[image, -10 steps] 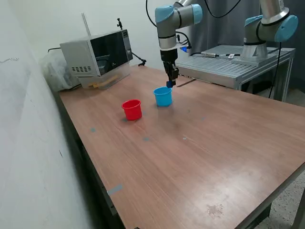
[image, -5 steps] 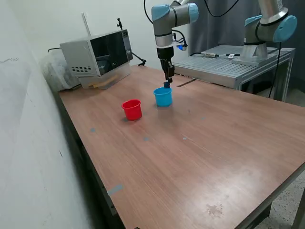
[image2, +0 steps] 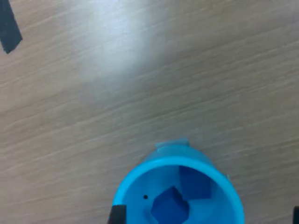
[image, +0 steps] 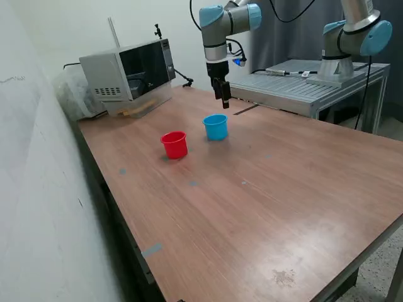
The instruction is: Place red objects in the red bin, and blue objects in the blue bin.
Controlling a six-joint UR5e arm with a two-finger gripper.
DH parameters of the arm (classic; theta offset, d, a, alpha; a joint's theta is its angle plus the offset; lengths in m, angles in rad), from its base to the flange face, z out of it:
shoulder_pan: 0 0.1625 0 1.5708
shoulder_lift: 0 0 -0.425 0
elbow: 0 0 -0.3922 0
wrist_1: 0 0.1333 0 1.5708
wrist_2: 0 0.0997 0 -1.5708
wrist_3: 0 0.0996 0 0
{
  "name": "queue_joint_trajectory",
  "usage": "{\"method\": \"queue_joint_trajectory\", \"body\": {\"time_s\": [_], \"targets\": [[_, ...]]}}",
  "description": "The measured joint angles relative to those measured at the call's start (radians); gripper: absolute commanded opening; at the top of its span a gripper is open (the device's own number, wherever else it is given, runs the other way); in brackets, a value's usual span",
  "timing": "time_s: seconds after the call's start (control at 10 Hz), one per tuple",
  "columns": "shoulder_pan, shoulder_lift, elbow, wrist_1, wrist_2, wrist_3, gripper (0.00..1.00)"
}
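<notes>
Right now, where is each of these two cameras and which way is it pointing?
Exterior view: off the arm, raised beyond a table corner, looking down across it at the red cup, blue cup and lower arm with gripper.
Wrist view: on the arm's wrist, looking straight down into the blue cup holding two blue cubes; only dark fingertip edges show.
Shared: the blue cup and the wooden tabletop.

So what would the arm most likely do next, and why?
Probably lift away. The wrist view shows two dark blue cubes already inside the blue cup, and the gripper hangs above it holding nothing visible. No loose cubes show on the table; the red cup's inside is unseen.
</notes>
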Motion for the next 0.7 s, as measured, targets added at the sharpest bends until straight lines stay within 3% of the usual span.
{"method": "queue_joint_trajectory", "body": {"time_s": [0.4,0.7], "targets": [[0.012,-0.145,0.034,0.032,0.002,0.000,1.00],[0.082,-0.312,0.043,0.158,0.005,0.000,1.00]]}}
